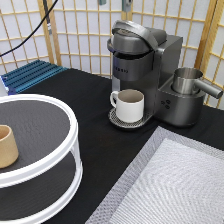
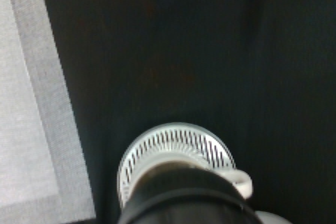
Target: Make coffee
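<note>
Mug (image 1: 129, 104) first: it stands upright on the round slotted drip tray (image 1: 118, 120) right under the spout of the coffee machine (image 1: 150, 75), at the middle of the exterior view, where anything brewed would fall into it. From this angle I can't see whether it holds any liquid. The machine's lid looks closed, and no coffee pod shows anywhere, so I judge it may sit inside, though I can't confirm that. A steel jug (image 1: 189, 82) rests on the machine's side at the right. At the lower left, a tan cup (image 1: 7, 146) stands on the upper tier of a white two-level turntable (image 1: 60, 162). My gripper's fingertips show at the top edge of the exterior view, apart, so it is open. My wrist camera looks down on the drip tray (image 2: 178, 146) and black surface (image 2: 195, 60).
</note>
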{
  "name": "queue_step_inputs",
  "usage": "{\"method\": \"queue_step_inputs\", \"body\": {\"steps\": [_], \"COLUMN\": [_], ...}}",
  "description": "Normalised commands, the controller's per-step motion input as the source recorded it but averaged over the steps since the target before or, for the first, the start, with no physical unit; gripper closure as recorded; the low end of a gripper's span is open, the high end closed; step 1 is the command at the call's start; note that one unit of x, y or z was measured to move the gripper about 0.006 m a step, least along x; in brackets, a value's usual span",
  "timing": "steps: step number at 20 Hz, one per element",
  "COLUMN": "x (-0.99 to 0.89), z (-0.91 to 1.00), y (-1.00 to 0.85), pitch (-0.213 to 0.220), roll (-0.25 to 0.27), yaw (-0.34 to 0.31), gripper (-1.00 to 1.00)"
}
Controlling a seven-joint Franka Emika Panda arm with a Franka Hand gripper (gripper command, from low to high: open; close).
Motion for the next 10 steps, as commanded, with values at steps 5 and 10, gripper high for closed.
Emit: {"method": "queue_step_inputs", "body": {"steps": [5,10], "x": [0.54,0.55], "z": [-0.01,-0.08], "y": [0.26,0.00], "pitch": [0.032,0.049], "roll": [-0.211,-0.188], "yaw": [-0.046,-0.050], "gripper": [-1.00,-1.00]}}
